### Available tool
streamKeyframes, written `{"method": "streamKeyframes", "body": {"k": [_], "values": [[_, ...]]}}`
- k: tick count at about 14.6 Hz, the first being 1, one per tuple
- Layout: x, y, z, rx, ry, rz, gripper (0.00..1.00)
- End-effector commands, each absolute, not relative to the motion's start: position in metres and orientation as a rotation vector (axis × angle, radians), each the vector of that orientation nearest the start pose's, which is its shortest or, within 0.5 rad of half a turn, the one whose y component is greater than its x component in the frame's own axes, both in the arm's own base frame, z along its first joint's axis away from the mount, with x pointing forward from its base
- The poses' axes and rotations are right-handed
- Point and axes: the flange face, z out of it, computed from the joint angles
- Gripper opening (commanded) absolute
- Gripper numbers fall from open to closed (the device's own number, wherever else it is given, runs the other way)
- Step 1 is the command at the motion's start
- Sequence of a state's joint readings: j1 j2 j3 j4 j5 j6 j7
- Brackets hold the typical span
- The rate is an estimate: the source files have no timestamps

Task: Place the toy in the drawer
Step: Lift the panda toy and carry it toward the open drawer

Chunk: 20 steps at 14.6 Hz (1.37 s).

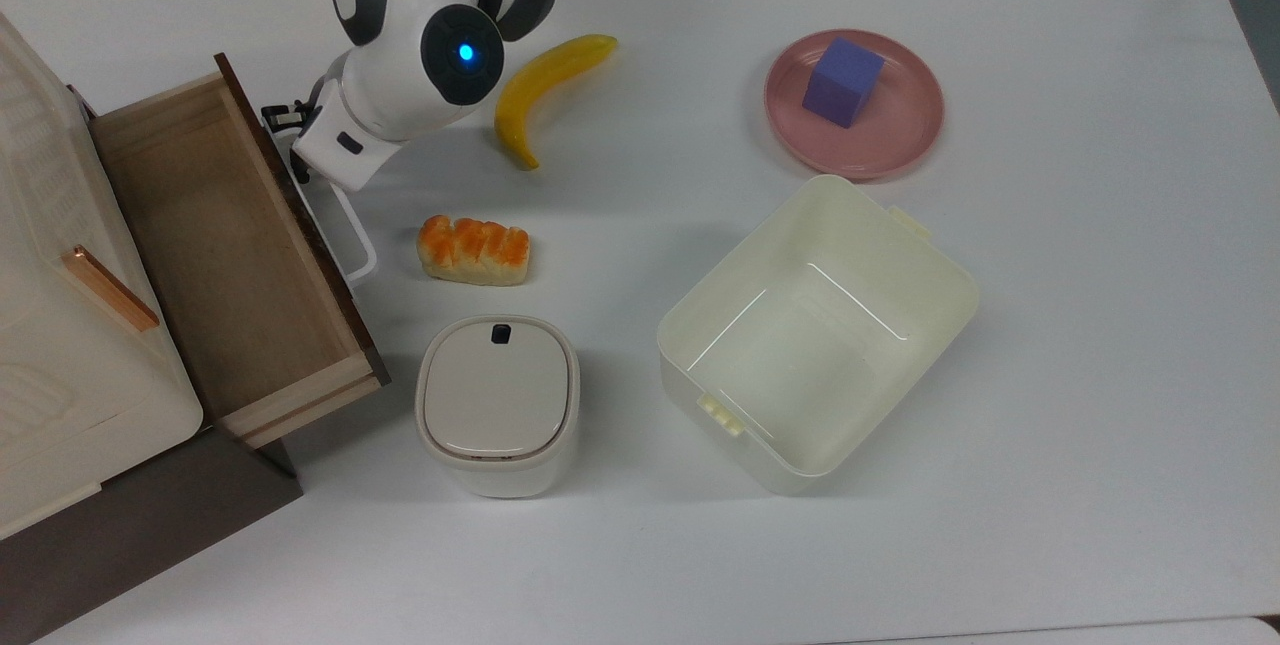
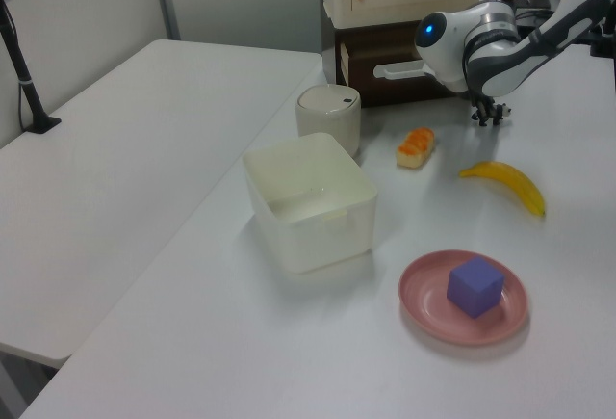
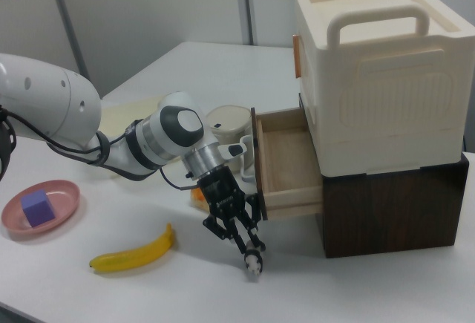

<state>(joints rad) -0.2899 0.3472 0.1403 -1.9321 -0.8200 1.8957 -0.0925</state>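
Gripper clamps toy near open drawer; top view hides toy.

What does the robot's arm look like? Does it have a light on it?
The arm is smooth and white with rounded joints and dark grey bands. A round black cap on it has a glowing blue light. Its gripper is black and spidery, with thin black cables nearby.

Bright, even overhead light is flooding the white surface, casting only soft, faint shadows. Glare is streaking the cream bin floor. Focus is holding sharp throughout.
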Motion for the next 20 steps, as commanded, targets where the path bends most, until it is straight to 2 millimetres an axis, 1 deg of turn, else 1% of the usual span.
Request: {"method": "streamKeyframes", "body": {"k": [1, 5, 7, 8, 10, 11, 13, 15, 17, 18, 20], "values": [[0.574, -0.107, 0.329, 2.427, 0.471, -0.531, 0.00], [0.574, -0.065, 0.332, 2.427, 0.525, -0.544, 0.00], [0.573, -0.047, 0.338, 2.427, 0.529, -0.536, 0.00], [0.573, -0.034, 0.341, 2.424, 0.548, -0.532, 0.00], [0.571, -0.019, 0.343, 2.419, 0.551, -0.540, 0.00], [0.573, -0.013, 0.348, 2.440, 0.546, -0.528, 0.00], [0.578, -0.009, 0.365, 2.484, 0.515, -0.524, 0.00], [0.584, 0.002, 0.383, 2.496, 0.509, -0.501, 0.00], [0.591, 0.003, 0.406, 2.538, 0.474, -0.468, 0.00], [0.595, 0.004, 0.421, 2.572, 0.456, -0.443, 0.00], [0.599, 0.003, 0.445, 2.623, 0.427, -0.419, 0.00]]}}
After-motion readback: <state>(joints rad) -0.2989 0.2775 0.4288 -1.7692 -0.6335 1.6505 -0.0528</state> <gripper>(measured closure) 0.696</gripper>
